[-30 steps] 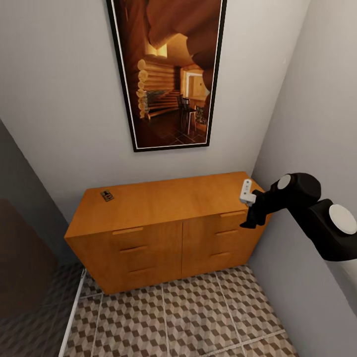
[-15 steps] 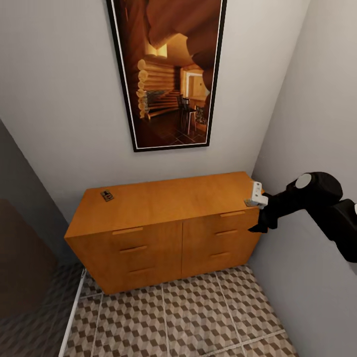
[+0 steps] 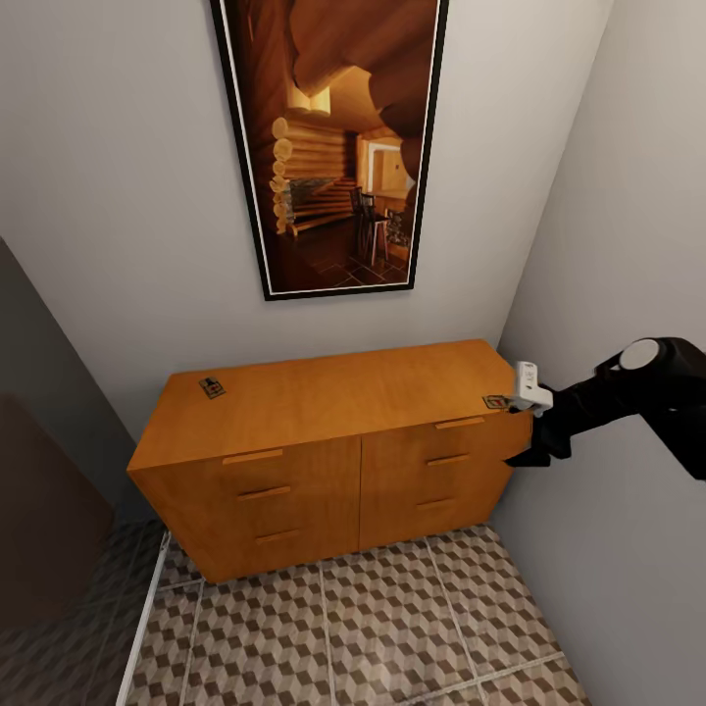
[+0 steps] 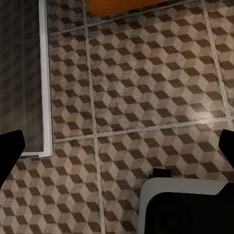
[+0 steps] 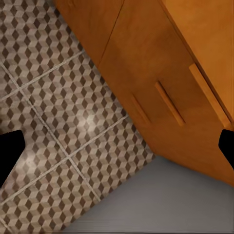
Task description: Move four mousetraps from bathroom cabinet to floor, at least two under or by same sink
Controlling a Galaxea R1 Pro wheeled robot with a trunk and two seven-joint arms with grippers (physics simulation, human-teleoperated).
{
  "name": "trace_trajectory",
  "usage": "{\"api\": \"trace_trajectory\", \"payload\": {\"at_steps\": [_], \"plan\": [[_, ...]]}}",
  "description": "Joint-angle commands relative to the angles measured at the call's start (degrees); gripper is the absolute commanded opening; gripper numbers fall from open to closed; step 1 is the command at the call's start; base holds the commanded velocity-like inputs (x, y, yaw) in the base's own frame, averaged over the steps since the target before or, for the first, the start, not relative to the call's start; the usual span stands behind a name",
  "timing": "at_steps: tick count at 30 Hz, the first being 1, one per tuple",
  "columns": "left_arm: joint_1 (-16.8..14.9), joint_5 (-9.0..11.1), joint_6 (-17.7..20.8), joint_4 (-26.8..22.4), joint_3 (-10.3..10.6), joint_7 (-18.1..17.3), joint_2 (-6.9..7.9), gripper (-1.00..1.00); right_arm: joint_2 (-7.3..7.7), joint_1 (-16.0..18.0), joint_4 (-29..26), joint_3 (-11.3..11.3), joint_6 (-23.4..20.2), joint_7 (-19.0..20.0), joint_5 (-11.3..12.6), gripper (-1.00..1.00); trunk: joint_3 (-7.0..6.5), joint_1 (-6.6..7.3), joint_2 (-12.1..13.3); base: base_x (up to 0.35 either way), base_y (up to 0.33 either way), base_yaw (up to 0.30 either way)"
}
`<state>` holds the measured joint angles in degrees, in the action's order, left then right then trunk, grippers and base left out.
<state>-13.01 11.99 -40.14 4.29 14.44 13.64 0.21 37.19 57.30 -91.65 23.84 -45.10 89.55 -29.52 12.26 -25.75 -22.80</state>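
The orange-brown cabinet (image 3: 324, 431) stands against the wall under a picture. One mousetrap (image 3: 211, 387) lies on its top near the left end. A second mousetrap (image 3: 495, 401) lies at the top's right edge. My right gripper (image 3: 531, 451) hangs just past that right end, beside the cabinet's side and pointing down. In the right wrist view the right gripper (image 5: 117, 148) is open above the bathroom floor (image 5: 58, 112) and the cabinet's (image 5: 161, 73) drawer fronts. In the left wrist view the left gripper (image 4: 117, 148) is open over the cube-patterned floor (image 4: 146, 83), holding nothing. The sink is out of view.
A large framed picture (image 3: 328, 147) hangs above the cabinet. A grey wall (image 3: 628, 245) stands close on the right, tight against my right arm. A white threshold strip (image 4: 44, 78) borders the tiles at the left. My own base (image 4: 185, 204) is seen in the left wrist view.
My right arm has swung to the right, off the cabinet's right corner. The mousetrap at the top's right edge has come into sight. The camera has not moved.
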Motion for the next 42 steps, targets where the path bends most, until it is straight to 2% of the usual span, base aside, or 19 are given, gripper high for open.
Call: {"api": "trace_trajectory", "payload": {"at_steps": [1,7,10,23,42], "plan": [[-0.1,0.3,-0.3,0.2,0.5,0.2,-0.03,1.00,0.43,0.1,-0.1,0.1,-0.6,0.4,-0.3,1.00,0.12,-0.04,-0.1,0.000,0.000,0.000],[-0.1,0.3,-0.3,0.2,0.5,0.2,-0.03,1.00,1.78,0.1,-0.2,0.1,-0.6,0.4,0.2,1.00,0.12,-0.04,-0.1,0.000,0.000,0.000],[-0.1,0.3,-0.3,0.2,0.5,0.2,-0.03,1.00,1.98,0.1,-0.3,0.2,-0.6,0.4,0.3,1.00,0.12,-0.04,-0.1,0.000,0.000,0.000],[-0.1,0.3,-0.3,0.2,0.5,0.2,-0.06,1.00,2.18,0.1,-0.4,0.2,-0.6,0.4,0.3,1.00,0.12,-0.04,-0.1,0.000,-0.034,0.000],[-0.1,0.3,-0.3,0.2,0.5,0.2,-0.03,1.00,2.21,0.1,-0.4,0.1,-0.7,0.4,0.3,1.00,0.12,-0.04,-0.1,0.000,-0.227,0.000]]}}
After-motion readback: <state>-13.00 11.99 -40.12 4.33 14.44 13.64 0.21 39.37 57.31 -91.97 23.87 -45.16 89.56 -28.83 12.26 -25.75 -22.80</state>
